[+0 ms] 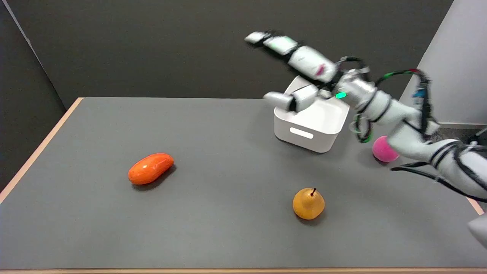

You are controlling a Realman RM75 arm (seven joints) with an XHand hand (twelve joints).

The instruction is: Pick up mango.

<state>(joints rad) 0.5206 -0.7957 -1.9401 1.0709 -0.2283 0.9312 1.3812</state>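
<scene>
With fingers spread and empty, the right hand [304, 72] hangs well right of the mango [150, 168], which looks glossy, rigid and slippery, best grasped across its narrow middle.

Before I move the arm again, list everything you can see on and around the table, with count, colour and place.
mango: one, orange-red, lying on its side, left of centre on the table.
pear: one, yellow-orange with a dark stem, upright, near front, right of centre.
bin: one, white, open-topped, right of centre, toward the back of the table.
ball: one, pink, right of the bin, partly hidden by the arm.
table: one, grey top with pale wood edge.
right arm: one, white with black cables, entering from the lower right.
robot hand: one, black-and-white, fingers spread, holding nothing, raised above the bin.
</scene>
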